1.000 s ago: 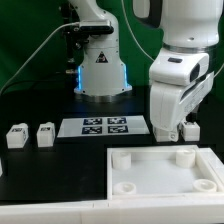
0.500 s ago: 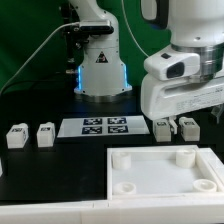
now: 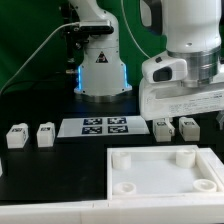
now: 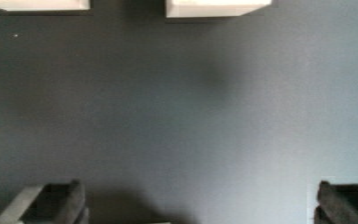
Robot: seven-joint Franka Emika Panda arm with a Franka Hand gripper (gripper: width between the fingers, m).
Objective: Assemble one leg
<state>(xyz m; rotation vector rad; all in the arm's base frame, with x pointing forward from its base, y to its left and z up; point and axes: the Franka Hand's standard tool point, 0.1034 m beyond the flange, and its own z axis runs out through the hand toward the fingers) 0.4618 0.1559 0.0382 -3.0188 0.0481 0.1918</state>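
Observation:
Four white legs stand on the dark table. Two are at the exterior view's left (image 3: 15, 136) (image 3: 45, 134). The other two are side by side at its right (image 3: 162, 128) (image 3: 187, 126), just behind the plate. My gripper (image 3: 186, 110) hovers above the right pair without touching them; its fingertips are not clear there. In the wrist view the gripper (image 4: 202, 205) is open wide, with one finger (image 4: 51, 203) at each side and only bare table between. Two white legs show at the frame's edge (image 4: 34, 5) (image 4: 217, 8).
The wide white square plate (image 3: 150, 186) with raised corner sockets lies at the front. The marker board (image 3: 105, 126) lies flat in the middle. My own base (image 3: 100, 70) stands behind it, with cables to the left.
The arm has come down slightly over the right pair of legs and turned. Both right legs now stand uncovered, and the gripper is lower above them.

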